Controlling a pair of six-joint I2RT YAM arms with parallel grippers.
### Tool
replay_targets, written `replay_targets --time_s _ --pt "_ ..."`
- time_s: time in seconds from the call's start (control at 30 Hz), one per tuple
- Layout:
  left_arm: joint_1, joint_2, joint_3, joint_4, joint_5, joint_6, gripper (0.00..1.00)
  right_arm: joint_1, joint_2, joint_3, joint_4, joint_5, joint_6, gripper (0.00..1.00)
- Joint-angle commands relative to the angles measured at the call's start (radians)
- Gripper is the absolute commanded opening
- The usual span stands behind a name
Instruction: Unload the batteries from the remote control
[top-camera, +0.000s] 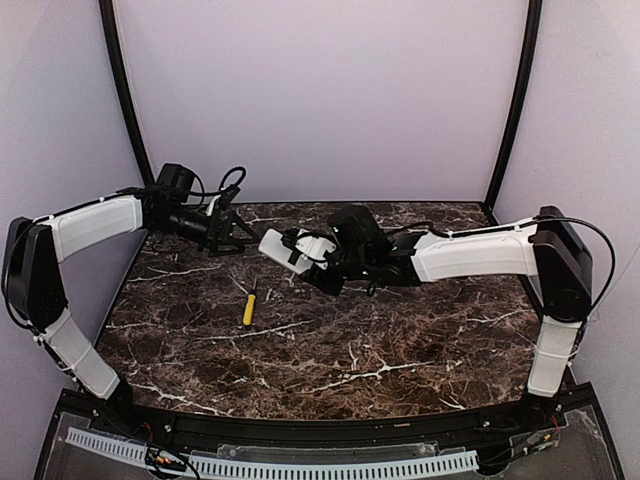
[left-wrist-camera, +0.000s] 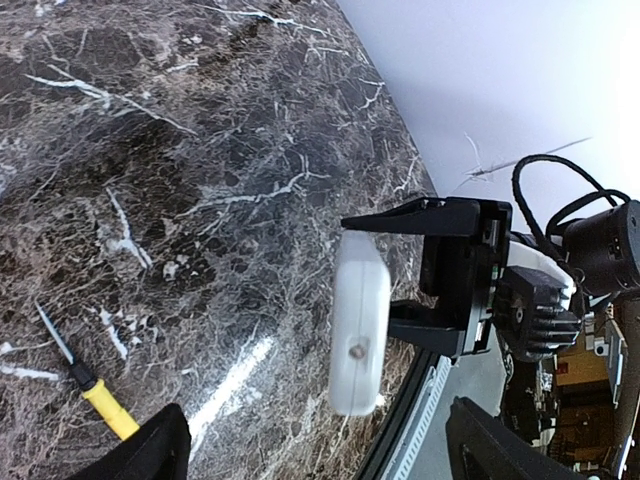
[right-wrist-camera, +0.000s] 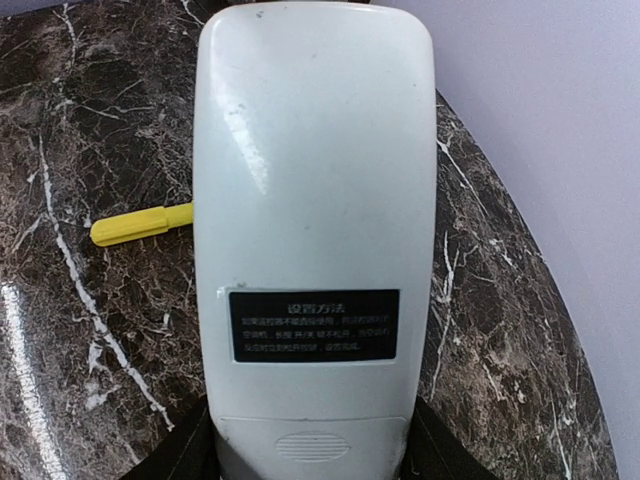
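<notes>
My right gripper is shut on the white remote control and holds it above the table at the back. In the right wrist view the remote shows its back face with a black label; the ribbed battery cover is closed between my fingers. The batteries are hidden. My left gripper is open and empty, just left of the remote's free end. In the left wrist view the remote is seen end-on, with the right gripper's black fingers on either side of it.
A yellow-handled screwdriver lies on the marble table in front of the remote; it also shows in the left wrist view and the right wrist view. Walls close the back and sides.
</notes>
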Motion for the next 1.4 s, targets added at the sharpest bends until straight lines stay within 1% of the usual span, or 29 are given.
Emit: replay_targets --time_s 0.0,0.1,0.27,0.33,0.47,0.7,0.87,0.97,1.03,1.13,1.17,1.2,1.23,1.27,1.33,1.37 --pt "-0.026 0.025 0.023 0.048 0.081 -0.017 0.88 -0.002 -0.051 -0.019 0.049 -0.096 -0.023 0.41" --pt "-0.033 0.043 0.021 0.069 0.096 -0.038 0.85 0.003 -0.062 -0.018 0.050 -0.147 -0.031 0.41" --pt "-0.047 0.061 0.011 0.087 0.106 -0.058 0.80 0.017 -0.066 -0.005 0.051 -0.165 -0.050 0.41" --pt "-0.053 0.070 0.010 0.088 0.113 -0.061 0.74 0.022 -0.062 0.001 0.050 -0.165 -0.054 0.41" --pt "-0.064 0.081 0.008 0.089 0.126 -0.065 0.67 0.029 -0.046 0.019 0.047 -0.150 -0.060 0.41" --pt "-0.077 0.090 0.003 0.091 0.151 -0.069 0.66 0.039 -0.025 0.049 0.039 -0.120 -0.069 0.40" --pt "-0.088 0.100 0.001 0.091 0.168 -0.072 0.57 0.045 -0.019 0.059 0.039 -0.118 -0.075 0.40" --pt "-0.095 0.106 0.006 0.092 0.187 -0.073 0.50 0.047 -0.010 0.070 0.041 -0.113 -0.076 0.40" --pt "-0.096 0.110 0.006 0.091 0.196 -0.075 0.47 0.047 -0.002 0.078 0.042 -0.106 -0.076 0.40" --pt "-0.099 0.110 0.004 0.092 0.200 -0.076 0.47 0.050 0.007 0.091 0.038 -0.106 -0.080 0.40" --pt "-0.102 0.110 0.002 0.092 0.200 -0.076 0.45 0.050 0.008 0.093 0.038 -0.089 -0.082 0.40" --pt "-0.103 0.110 0.001 0.091 0.199 -0.075 0.44 0.051 0.009 0.095 0.038 -0.083 -0.082 0.40" --pt "-0.105 0.111 0.001 0.090 0.198 -0.074 0.38 0.052 0.008 0.095 0.039 -0.081 -0.083 0.40" --pt "-0.105 0.111 0.000 0.090 0.198 -0.073 0.35 0.052 0.008 0.097 0.038 -0.081 -0.081 0.40" --pt "-0.106 0.112 0.002 0.086 0.197 -0.073 0.17 0.054 0.008 0.101 0.038 -0.081 -0.078 0.40" --pt "-0.106 0.112 0.003 0.085 0.198 -0.071 0.14 0.054 0.010 0.103 0.038 -0.079 -0.076 0.40"
